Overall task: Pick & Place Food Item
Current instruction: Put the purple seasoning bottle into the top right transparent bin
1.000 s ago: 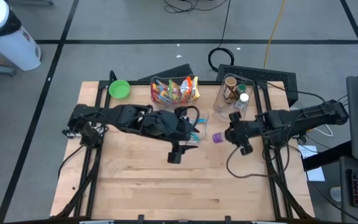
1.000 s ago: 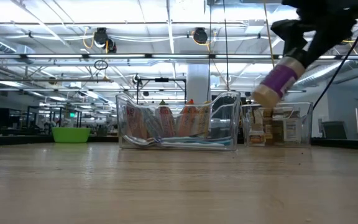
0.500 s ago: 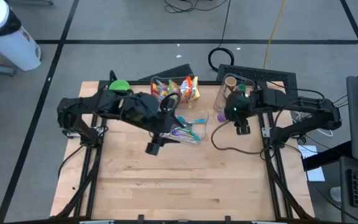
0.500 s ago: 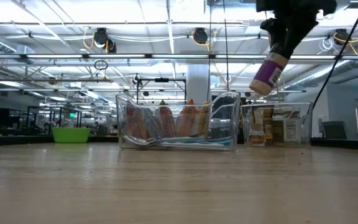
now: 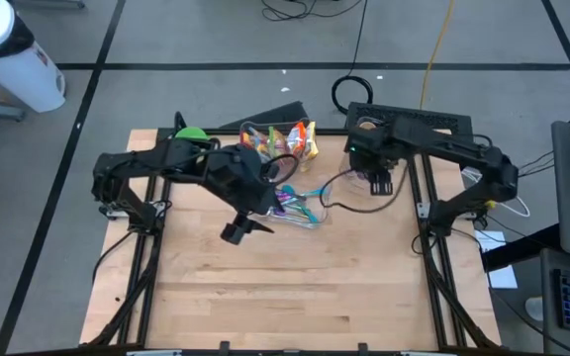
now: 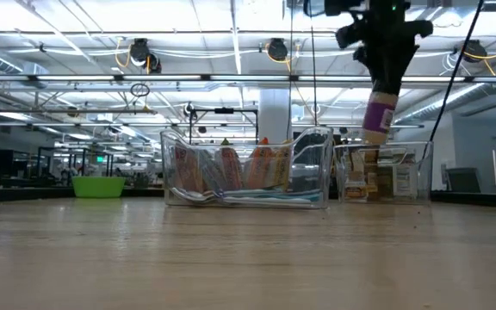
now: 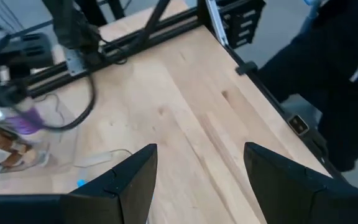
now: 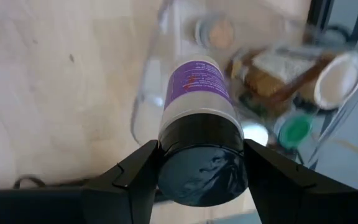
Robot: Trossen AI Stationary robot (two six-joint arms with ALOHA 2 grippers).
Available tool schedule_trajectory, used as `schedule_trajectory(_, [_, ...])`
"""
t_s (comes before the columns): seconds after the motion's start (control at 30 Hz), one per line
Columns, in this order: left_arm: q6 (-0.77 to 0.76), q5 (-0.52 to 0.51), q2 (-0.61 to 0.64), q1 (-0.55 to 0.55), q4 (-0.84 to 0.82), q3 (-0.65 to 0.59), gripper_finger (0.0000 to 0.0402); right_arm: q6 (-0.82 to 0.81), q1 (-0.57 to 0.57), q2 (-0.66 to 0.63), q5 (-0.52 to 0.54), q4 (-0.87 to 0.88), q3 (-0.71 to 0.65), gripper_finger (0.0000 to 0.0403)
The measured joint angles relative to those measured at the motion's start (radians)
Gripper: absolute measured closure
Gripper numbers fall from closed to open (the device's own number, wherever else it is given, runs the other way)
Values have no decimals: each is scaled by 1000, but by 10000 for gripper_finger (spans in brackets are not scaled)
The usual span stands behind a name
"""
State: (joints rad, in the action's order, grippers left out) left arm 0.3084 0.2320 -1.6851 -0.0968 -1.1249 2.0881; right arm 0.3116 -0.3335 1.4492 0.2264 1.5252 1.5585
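A bottle (image 6: 378,114) with a purple label and a black cap hangs from my right gripper (image 6: 384,84), which is shut on it. It hangs above a clear bin of jars (image 6: 384,176) at the table's far right. The right wrist view looks down past the bottle (image 8: 197,84) into that bin (image 8: 278,68). My left gripper (image 5: 234,232) hovers over the table's middle left, open, with nothing between its fingers (image 7: 197,168). The bottle (image 7: 22,119) also shows small in the left wrist view. My right gripper pinches the bottle's black cap end (image 8: 166,168) between its two fingers, one on each side of the cap. The fingers come from above, pointing down. The bottle hangs below them nearly upright, cap up, clear of the bin and the table.
A clear bin of bright snack packs (image 5: 280,143) stands at the far middle, with a clear tray of coloured utensils (image 5: 303,203) just in front. A green bowl (image 6: 99,185) sits far left. Bare wood (image 5: 295,287) fills the near half.
My right gripper has carried the bottle up and toward the table's far edge, from beside the utensil tray to above the jar bin. The bottle has tipped from slanted to nearly upright. My left gripper has drawn back toward the table's left edge, staying open.
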Motion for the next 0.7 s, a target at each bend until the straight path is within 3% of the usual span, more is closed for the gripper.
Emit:
schedule_trajectory(0.33, [56, 113, 16, 69, 3, -93, 153, 77, -163, 58, 7, 45, 0, 208])
schedule_trajectory(0.7, [90, 219, 18, 162, 72, -215, 153, 146, -230, 129, -41, 46, 0, 208])
